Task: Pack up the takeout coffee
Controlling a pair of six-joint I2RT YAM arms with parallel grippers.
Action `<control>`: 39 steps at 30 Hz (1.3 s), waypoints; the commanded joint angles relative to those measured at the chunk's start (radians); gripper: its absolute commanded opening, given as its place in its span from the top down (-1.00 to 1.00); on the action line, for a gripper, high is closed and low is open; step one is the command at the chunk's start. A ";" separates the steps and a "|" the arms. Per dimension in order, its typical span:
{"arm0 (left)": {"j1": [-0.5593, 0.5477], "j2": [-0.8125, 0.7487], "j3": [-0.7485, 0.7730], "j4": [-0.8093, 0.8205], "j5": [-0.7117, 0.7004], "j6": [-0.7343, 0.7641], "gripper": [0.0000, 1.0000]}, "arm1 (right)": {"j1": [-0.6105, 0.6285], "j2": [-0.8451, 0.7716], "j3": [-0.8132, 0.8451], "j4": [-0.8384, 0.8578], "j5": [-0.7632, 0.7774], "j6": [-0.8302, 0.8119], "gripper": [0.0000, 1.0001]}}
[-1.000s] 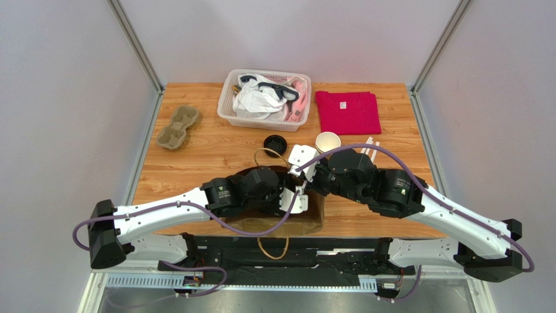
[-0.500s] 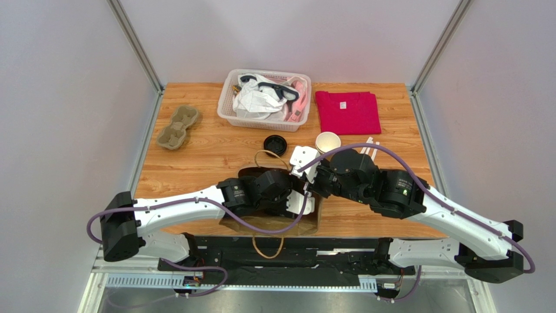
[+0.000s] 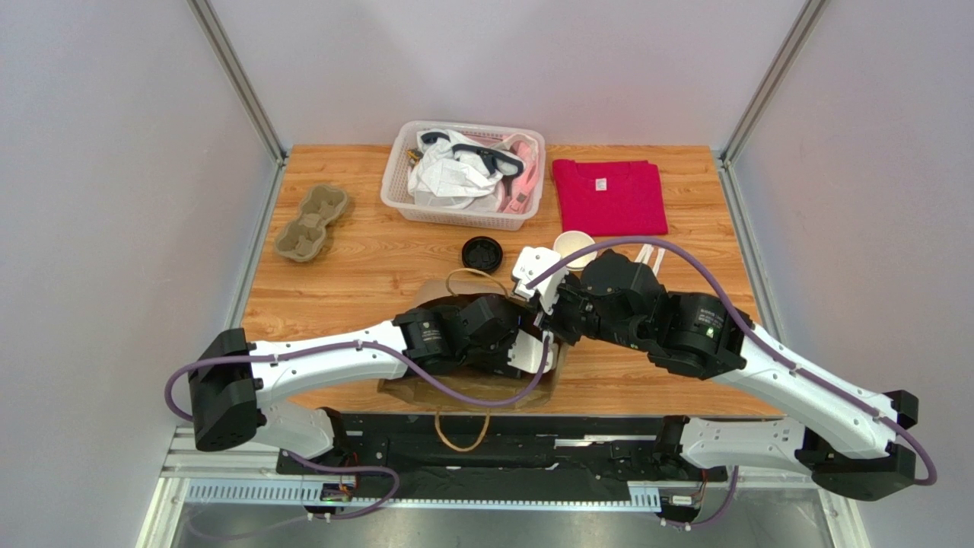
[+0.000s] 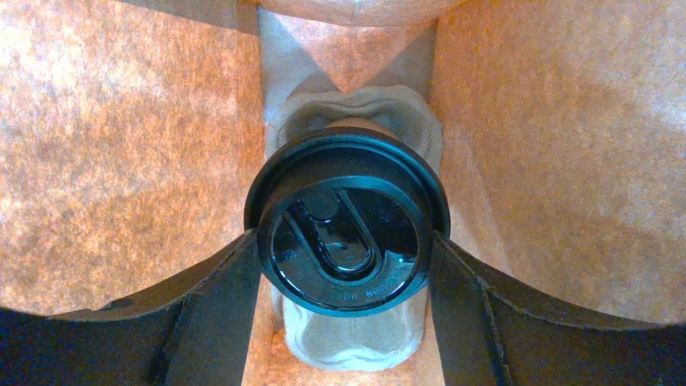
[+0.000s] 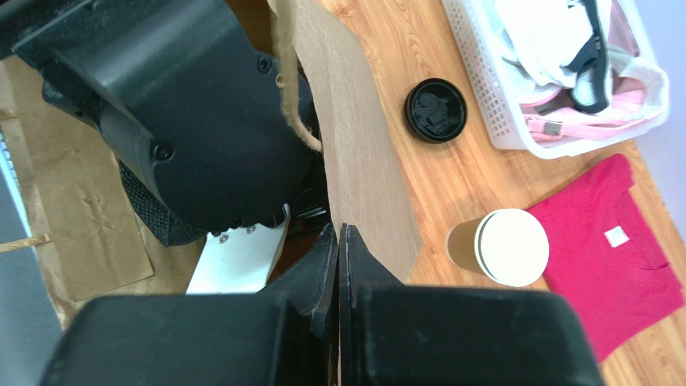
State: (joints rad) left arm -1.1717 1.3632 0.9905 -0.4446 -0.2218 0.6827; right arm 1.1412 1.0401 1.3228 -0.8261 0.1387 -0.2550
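The left wrist view looks down inside the brown paper bag [image 4: 121, 145]. There the takeout coffee [image 4: 346, 201], a cup under a round black lid, stands over a pulp cup tray [image 4: 354, 112] on the bag's floor. My left gripper [image 4: 346, 241] holds it, one finger against each side of the lid. The right gripper [image 5: 338, 233] is shut on the upper edge of the bag's wall [image 5: 354, 161] and holds it up. From the top camera the bag [image 3: 480, 391] lies at the near edge, the left wrist [image 3: 503, 337] sunk in its mouth.
An uncovered paper cup [image 3: 574, 248] and a loose black lid [image 3: 481, 252] stand behind the bag. A second pulp tray [image 3: 311, 223] is at the far left. A white basket [image 3: 402, 188] of clothes and a red shirt [image 3: 609, 196] sit at the back, white sticks [image 3: 649, 257] beside the cup.
The left arm has slid right and reached further into the bag. The bag has shifted slightly to the left. The right gripper has hardly moved, still holding the bag's rim.
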 commanded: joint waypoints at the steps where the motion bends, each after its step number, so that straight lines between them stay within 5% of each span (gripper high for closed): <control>1: -0.002 0.022 0.013 0.026 -0.036 0.032 0.99 | -0.063 0.017 0.042 -0.031 -0.097 0.045 1.00; 22: 0.124 0.142 0.254 -0.322 0.170 -0.014 1.00 | -0.397 0.332 0.357 -0.329 -0.758 -0.085 1.00; 39: 0.230 0.274 0.263 -0.315 0.266 -0.008 1.00 | -0.455 0.501 0.481 -0.423 -0.834 -0.132 1.00</control>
State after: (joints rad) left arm -0.9833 1.5658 1.2465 -0.7197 -0.0395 0.6918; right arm 0.6582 1.5139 1.7649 -1.2308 -0.5545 -0.3744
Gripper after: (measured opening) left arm 0.768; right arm 0.006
